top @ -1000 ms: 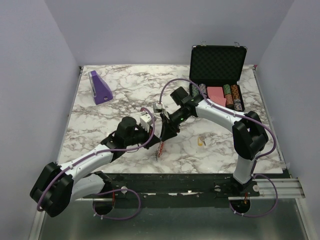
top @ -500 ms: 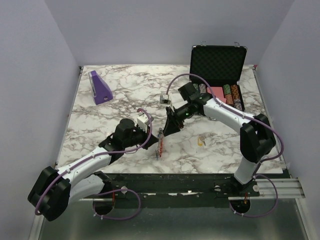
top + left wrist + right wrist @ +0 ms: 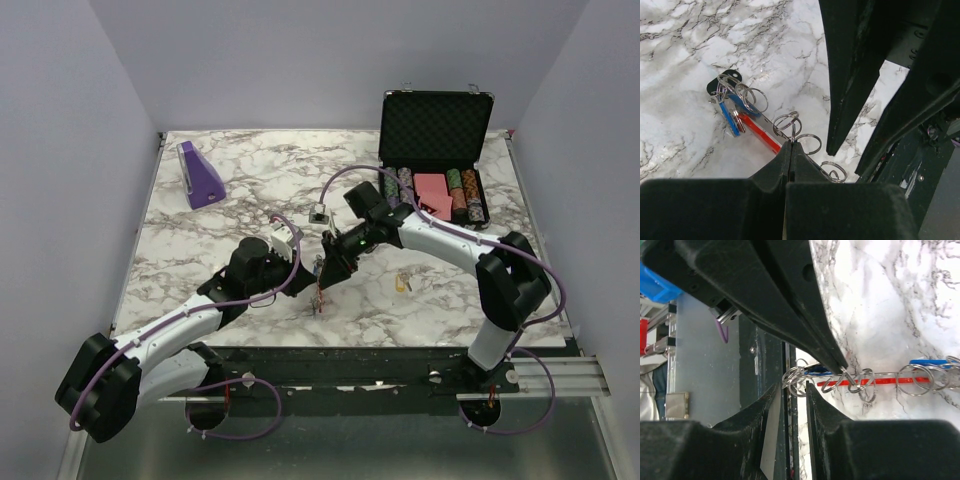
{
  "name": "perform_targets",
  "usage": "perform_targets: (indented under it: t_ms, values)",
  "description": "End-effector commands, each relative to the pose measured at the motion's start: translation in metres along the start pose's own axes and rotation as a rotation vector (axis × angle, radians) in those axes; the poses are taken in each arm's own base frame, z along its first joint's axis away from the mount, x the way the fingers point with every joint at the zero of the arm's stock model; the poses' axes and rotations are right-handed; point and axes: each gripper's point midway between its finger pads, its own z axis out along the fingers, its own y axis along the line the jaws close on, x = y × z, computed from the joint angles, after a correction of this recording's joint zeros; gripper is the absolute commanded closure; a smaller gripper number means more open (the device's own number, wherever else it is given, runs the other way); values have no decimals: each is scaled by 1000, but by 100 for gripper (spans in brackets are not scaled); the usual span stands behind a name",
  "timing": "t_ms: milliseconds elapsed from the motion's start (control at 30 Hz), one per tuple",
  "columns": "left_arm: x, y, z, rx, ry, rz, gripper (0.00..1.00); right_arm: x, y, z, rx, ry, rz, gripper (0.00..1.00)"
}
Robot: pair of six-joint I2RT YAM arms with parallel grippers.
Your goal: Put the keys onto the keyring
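The keyring (image 3: 760, 131) is a chain of thin metal rings with a red strip, blue keys (image 3: 730, 119) and a dark tag. My left gripper (image 3: 791, 145) is shut on one of its rings and holds it just above the marble near the front edge (image 3: 321, 298). The right gripper (image 3: 792, 390) is open, and a cluster of end rings (image 3: 796, 377) sits between its fingertips. Its fingers (image 3: 850, 75) loom right beside the left jaws. A yellow key (image 3: 402, 283) lies alone on the table to the right.
An open black case (image 3: 435, 130) with poker chips stands at the back right. A purple wedge-shaped object (image 3: 200, 175) stands at the back left. The table's front edge (image 3: 330, 347) runs just below the keyring.
The right gripper has stayed near the keyring, moving only a little. The left gripper has stayed shut on the ring.
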Motion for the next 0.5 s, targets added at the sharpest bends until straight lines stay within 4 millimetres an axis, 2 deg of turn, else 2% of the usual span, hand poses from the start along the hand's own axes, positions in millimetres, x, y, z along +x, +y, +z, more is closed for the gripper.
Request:
perform_targets:
  t_ms: [0, 233, 467]
  values:
    - [-13, 0, 2, 0, -53, -7, 100, 0, -16, 2, 77, -7, 32, 66]
    - [-12, 0, 1, -3, -53, -15, 100, -4, -24, -5, 155, 5, 7, 66]
    - [-12, 1, 1, -13, -54, -18, 100, -10, -19, -12, 176, 7, -39, 67]
